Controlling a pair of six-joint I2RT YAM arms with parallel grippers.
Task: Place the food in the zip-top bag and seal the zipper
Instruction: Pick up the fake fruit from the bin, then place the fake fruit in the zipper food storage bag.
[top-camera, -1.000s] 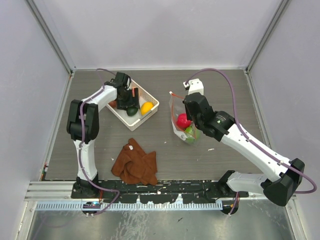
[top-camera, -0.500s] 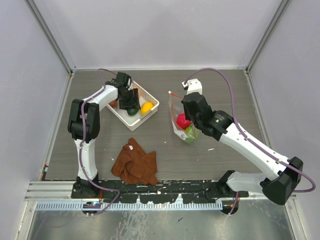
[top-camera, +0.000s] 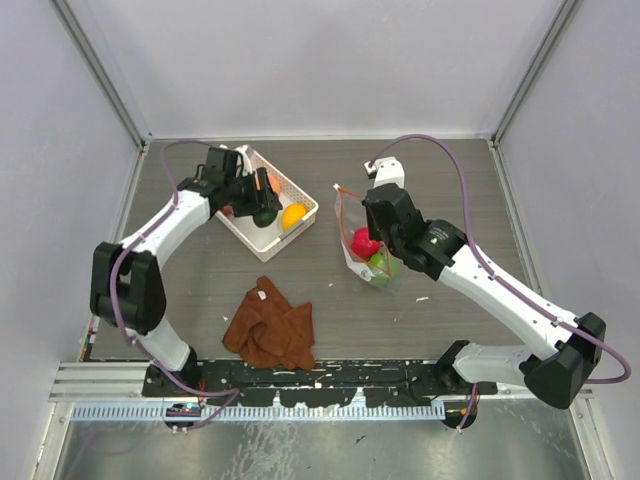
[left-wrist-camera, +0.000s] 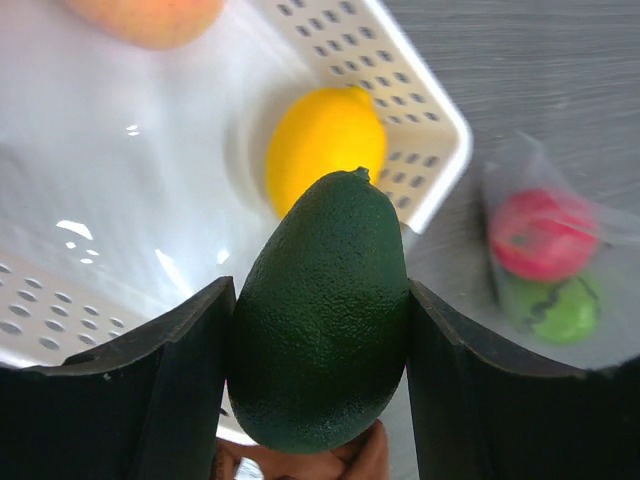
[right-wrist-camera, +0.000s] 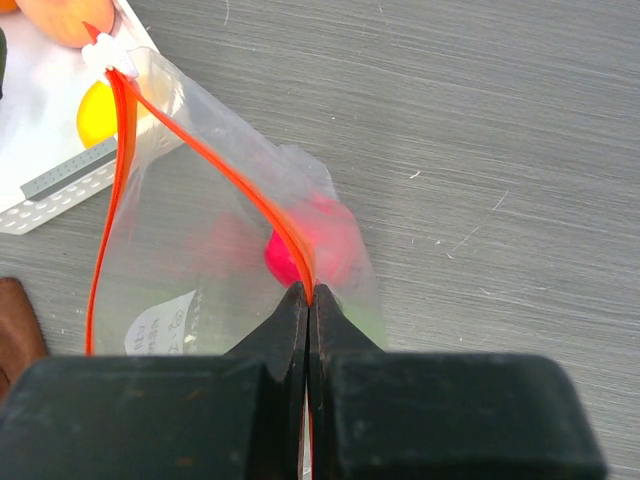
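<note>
Grips dark green fruit (left-wrist-camera: 320, 340) in left gripper (left-wrist-camera: 318, 295) over the basket (left-wrist-camera: 425, 95); pinches zip-top bag (right-wrist-camera: 190, 260) zipper (right-wrist-camera: 215, 150) tight in right gripper (right-wrist-camera: 308, 300).

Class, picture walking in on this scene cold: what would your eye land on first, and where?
The dark green fruit clamped in the left hand, just above the white basket holding a yellow fruit. Then the right hand pinching the orange-red zipper of the clear bag right of centre, a red fruit showing inside.
</note>
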